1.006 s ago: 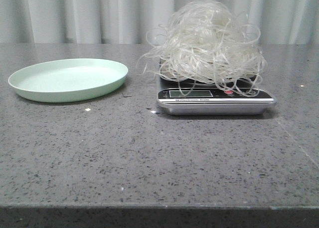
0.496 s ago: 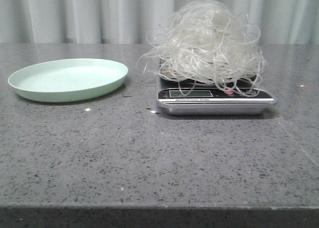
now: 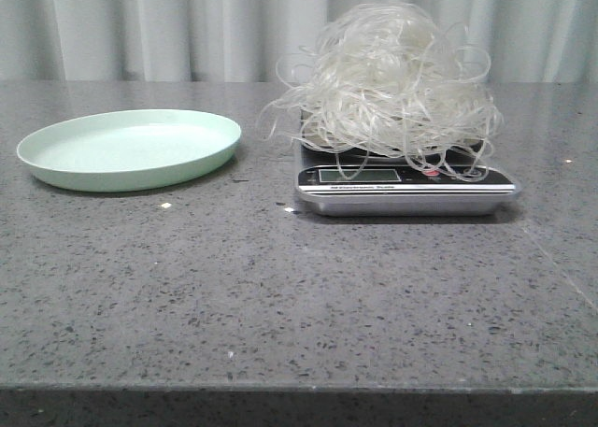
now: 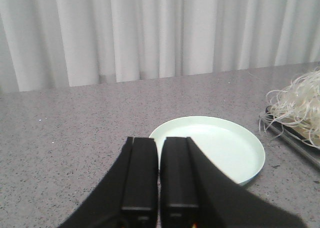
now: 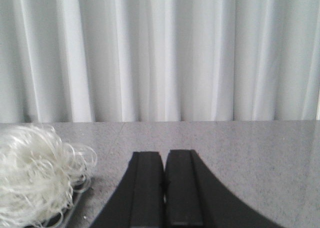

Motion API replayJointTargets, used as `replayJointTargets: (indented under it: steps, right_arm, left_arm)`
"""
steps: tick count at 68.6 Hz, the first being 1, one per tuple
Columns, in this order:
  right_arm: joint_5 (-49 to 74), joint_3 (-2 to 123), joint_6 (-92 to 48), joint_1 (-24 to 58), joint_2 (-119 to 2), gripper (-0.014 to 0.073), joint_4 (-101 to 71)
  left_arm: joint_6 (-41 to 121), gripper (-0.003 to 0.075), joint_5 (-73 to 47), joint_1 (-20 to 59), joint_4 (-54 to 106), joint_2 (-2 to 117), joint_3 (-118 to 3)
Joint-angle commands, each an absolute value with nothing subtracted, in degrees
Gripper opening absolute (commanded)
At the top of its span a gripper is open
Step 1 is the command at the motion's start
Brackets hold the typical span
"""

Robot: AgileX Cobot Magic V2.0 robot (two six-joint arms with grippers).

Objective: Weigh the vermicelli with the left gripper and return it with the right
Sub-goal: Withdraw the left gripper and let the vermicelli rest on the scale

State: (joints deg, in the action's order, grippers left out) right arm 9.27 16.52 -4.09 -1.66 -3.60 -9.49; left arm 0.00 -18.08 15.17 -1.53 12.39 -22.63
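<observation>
Nothing on the surface (image 3: 280, 296) has moved in the past second: the vermicelli (image 3: 388, 81) sits heaped on the scale (image 3: 404, 186), loops spilling over its display, at 3 o'clock from the bare green plate (image 3: 126, 149). Both the left tool (image 4: 159, 180) and the right tool (image 5: 165, 188) hover pulled back, fingers pressed shut on nothing. With the return to the plate still due, a shallow pinch by the right tool risks lifting only some strands, leaving loops snagged on the scale or trailing across the stone.
</observation>
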Motion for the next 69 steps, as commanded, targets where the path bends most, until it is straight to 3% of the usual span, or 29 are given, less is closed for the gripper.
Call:
replayJointTargets:
  steps: [1, 18, 38, 57, 69]
  right_arm:
    - [11.03, 25.74, -4.24, -1.88, -10.69, 0.0151, -9.71]
    - [22.56, 45.67, -4.29, -0.72, -27.32, 0.0151, -10.86]
    - [35.19, 64.81, -7.72, 9.84, -47.38, 0.0168, -11.51]
    - [41.28, 78.53, -8.02, 17.44, -63.73, 0.048, -11.51]
    - [46.23, 85.83, -8.2, 20.4, -71.82, 0.0576, -12.22]
  left_arm:
    - [-0.53, 0.0137, -13.27, 14.94, -0.92, 13.01, -24.1]
    - [-0.53, 0.0137, -13.37, 14.94, -0.92, 13.01, -24.1]
    - [-0.43, 0.0137, -13.98, 14.94, -0.92, 13.01, -23.97]
    - [-0.43, 0.0137, -14.21, 14.94, -0.92, 13.01, -23.97]
    - [-0.43, 0.0137, -14.21, 14.94, -0.92, 13.01, -23.97]
